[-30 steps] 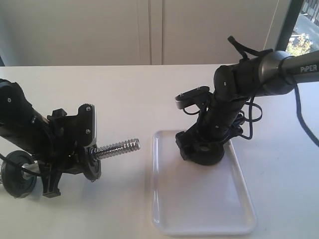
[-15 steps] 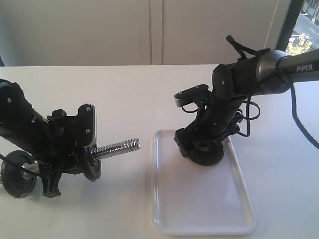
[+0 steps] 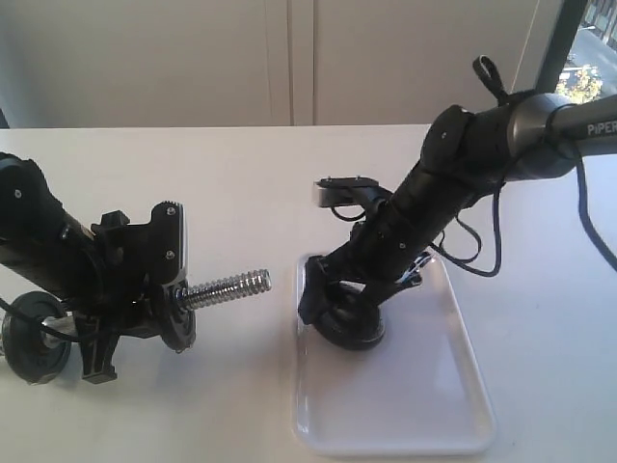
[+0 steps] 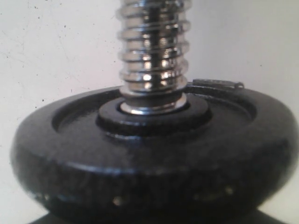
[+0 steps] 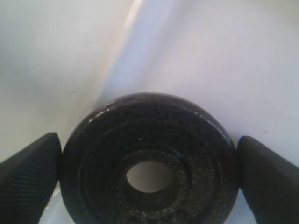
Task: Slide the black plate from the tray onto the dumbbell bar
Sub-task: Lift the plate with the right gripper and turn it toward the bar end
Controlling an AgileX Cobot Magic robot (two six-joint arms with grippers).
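The right end effector (image 3: pixel 339 311) is seen pinching the black plate (image 5: pixel 149 121) by its rim, one ribbed finger (image 5: pixel 32 172) pressed to each side. The plate is held over the tray (image 3: pixel 453 386), close to its left rim; whether it is resting there or lifted cannot be told, its lower edge being cut off. The left end effector (image 3: pixel 145 289) is clamped on the dumbbell bar (image 3: pixel 231 285), though its fingers are lost among dark parts. One disc (image 4: pixel 154 154) is carried behind the bare threaded end, which is pointed toward the tray, well apart from the plate. A second disc (image 3: pixel 34 340) is half hidden by that arm
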